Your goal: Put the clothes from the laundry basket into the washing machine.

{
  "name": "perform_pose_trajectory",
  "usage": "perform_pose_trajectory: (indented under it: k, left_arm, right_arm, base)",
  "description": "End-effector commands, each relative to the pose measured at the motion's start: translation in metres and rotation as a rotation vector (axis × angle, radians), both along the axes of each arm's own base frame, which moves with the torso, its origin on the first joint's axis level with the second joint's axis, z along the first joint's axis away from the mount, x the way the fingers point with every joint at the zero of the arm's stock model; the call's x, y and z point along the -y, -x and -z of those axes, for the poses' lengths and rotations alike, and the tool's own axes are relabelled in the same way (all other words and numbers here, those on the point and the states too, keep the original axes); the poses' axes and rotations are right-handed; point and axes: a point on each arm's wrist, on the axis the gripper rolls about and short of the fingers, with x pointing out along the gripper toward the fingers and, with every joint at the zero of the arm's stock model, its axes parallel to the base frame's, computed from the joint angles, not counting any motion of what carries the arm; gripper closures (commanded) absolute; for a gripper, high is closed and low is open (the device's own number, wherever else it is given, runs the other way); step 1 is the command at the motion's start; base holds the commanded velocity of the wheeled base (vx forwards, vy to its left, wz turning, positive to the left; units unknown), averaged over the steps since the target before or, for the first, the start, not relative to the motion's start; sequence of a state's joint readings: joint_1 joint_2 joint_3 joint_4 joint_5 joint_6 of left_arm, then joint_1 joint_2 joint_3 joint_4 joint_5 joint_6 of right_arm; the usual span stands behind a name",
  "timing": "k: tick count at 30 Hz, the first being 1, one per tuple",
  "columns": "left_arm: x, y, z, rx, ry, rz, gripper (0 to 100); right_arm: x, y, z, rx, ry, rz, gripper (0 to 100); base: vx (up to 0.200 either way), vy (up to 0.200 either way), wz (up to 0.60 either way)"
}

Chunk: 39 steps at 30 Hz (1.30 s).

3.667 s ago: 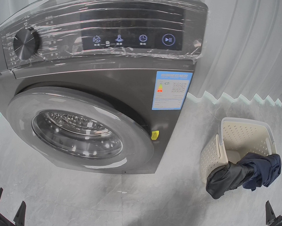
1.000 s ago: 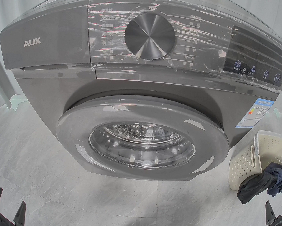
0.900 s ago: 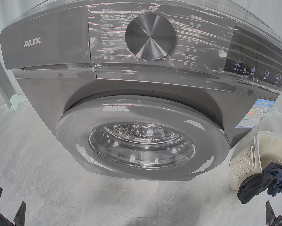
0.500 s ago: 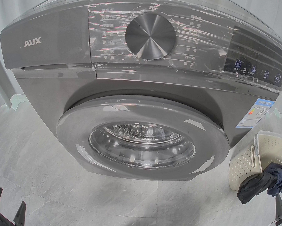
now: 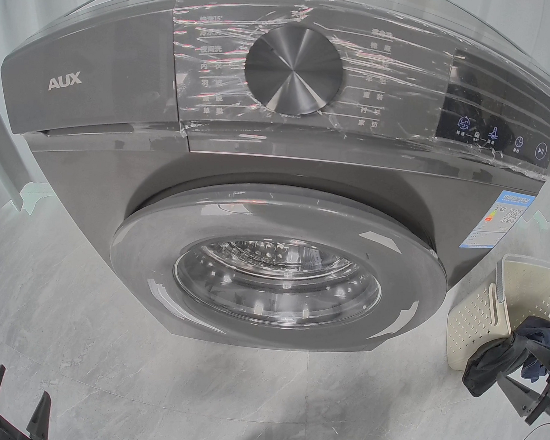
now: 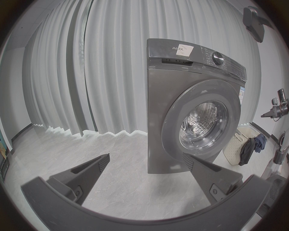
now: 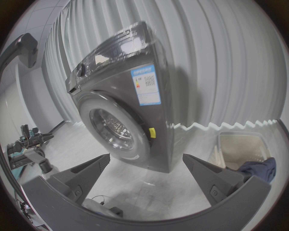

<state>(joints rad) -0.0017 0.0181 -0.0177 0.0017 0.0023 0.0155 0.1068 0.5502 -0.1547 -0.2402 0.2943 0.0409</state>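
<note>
While the right hand [image 7: 146, 156], spread and empty, has risen at 4 o'clock above dark clothes [image 5: 493, 363] on the basket [image 5: 474, 317] rim, left hand [image 5: 21, 383] spread, still at 7 o'clock

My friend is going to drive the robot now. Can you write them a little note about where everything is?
Left gripper: open, empty, low, away from the basket.
Right gripper: open, empty, well above the clothes.
Things: dark clothes hang over the rim of the cream perforated plastic laundry basket, on the pale tiled floor to the right of the grey washing machine. Its round glass door is shut.
Done: nothing loaded yet.
Left: open the door, grab the clothes, put them in the drum.
</note>
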Motion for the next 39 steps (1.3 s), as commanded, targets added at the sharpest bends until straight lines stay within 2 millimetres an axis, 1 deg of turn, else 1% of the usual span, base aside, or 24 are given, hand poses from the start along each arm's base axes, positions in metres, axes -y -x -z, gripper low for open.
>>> perform_pose_trajectory:
  k: [1, 5, 6, 7, 9, 13, 16, 18, 26, 30, 33, 35, 39]
  left_arm:
    - [0.000, 0.000, 0.005, -0.001, 0.000, 0.001, 0]
    - [0.000, 0.000, 0.005, -0.001, 0.000, 0.001, 0]
    - [0.000, 0.000, 0.005, -0.001, 0.000, 0.001, 0]
    - [0.000, 0.000, 0.005, -0.002, 0.000, 0.001, 0]
    - [0.000, 0.000, 0.005, -0.001, 0.000, 0.001, 0]
    - [0.000, 0.000, 0.005, -0.001, 0.000, 0.001, 0]
    - [0.000, 0.000, 0.005, -0.001, 0.000, 0.001, 0]
    - [0.000, 0.000, 0.005, -0.001, 0.000, 0.001, 0]
    - [0.000, 0.000, 0.005, -0.001, 0.000, 0.001, 0]
    - [0.000, 0.000, 0.005, -0.001, 0.000, 0.001, 0]
    - [0.000, 0.000, 0.005, -0.001, 0.000, 0.001, 0]
    - [0.000, 0.000, 0.005, -0.001, 0.000, 0.001, 0]
    - [0.000, 0.000, 0.005, -0.001, 0.000, 0.001, 0]
  right_arm:
    - [-0.028, -0.067, 0.000, -0.174, 0.003, -0.220, 0]
    - [-0.047, -0.075, -0.004, -0.224, -0.111, -0.300, 0]
    - [-0.048, -0.075, -0.004, -0.223, -0.115, -0.299, 0]
    - [-0.054, -0.083, -0.008, -0.219, -0.122, -0.281, 0]
    - [-0.058, -0.092, -0.008, -0.222, -0.105, -0.254, 0]
    - [-0.065, -0.105, -0.009, -0.188, -0.056, -0.259, 0]
    - [-0.071, -0.122, -0.011, -0.165, -0.049, -0.234, 0]
    - [-0.074, -0.129, -0.011, -0.149, -0.043, -0.213, 0]
    - [-0.085, -0.150, -0.015, -0.096, -0.041, -0.207, 0]
    - [-0.087, -0.151, -0.016, -0.093, -0.042, -0.213, 0]
    - [-0.084, -0.145, -0.012, -0.107, -0.035, -0.217, 0]
    - [-0.082, -0.138, -0.010, -0.111, -0.032, -0.224, 0]
    - [-0.072, -0.115, -0.003, -0.111, -0.010, -0.237, 0]
  base:
    - [0.000, 0.000, 0.00]
    - [0.000, 0.000, 0.00]
    - [0.000, 0.000, 0.00]
    - [0.000, 0.000, 0.00]
    - [0.000, 0.000, 0.00]
    - [0.000, 0.000, 0.00]
    - [0.000, 0.000, 0.00]
    - [0.000, 0.000, 0.00]
    - [0.000, 0.000, 0.00]
    - [0.000, 0.000, 0.00]
    - [0.000, 0.000, 0.00]
    - [0.000, 0.000, 0.00]
    - [0.000, 0.000, 0.00]
